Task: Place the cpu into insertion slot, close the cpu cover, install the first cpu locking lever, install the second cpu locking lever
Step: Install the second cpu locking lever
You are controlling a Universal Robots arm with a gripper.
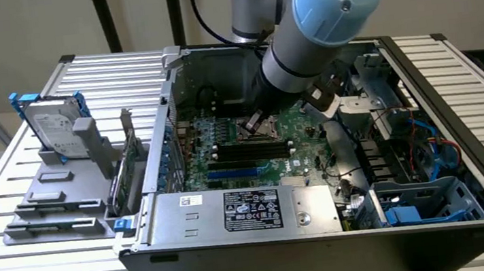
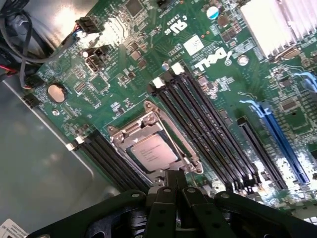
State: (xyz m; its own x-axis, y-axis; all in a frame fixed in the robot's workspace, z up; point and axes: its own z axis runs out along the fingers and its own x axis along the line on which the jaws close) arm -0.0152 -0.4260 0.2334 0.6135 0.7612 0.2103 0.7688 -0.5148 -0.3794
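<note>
Dell logo (image 2: 214,59) on green circuit board (image 2: 124,64)

Hard drive (image 1: 52,126) upright in grey holder (image 1: 57,197), beside computer case (image 1: 328,252).

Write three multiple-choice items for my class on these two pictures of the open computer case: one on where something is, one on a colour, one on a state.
1. Where is the cpu?
A. In the insertion slot
B. On the slatted table
C. On the labelled silver box

2. What colour is the circuit board around the slot?
A. Red
B. Green
C. White

3. How does the cpu cover lie?
A. Standing straight up
B. Removed from the case
C. Down around the chip

Key:
1. A: in the wrist view the chip's pale face sits inside the insertion slot, beside the long black memory slots.
2. B: the board is green in both views.
3. C: the silvery frame lies flat, framing the chip through its cut-out, with the shut tool at the socket's edge.
</note>
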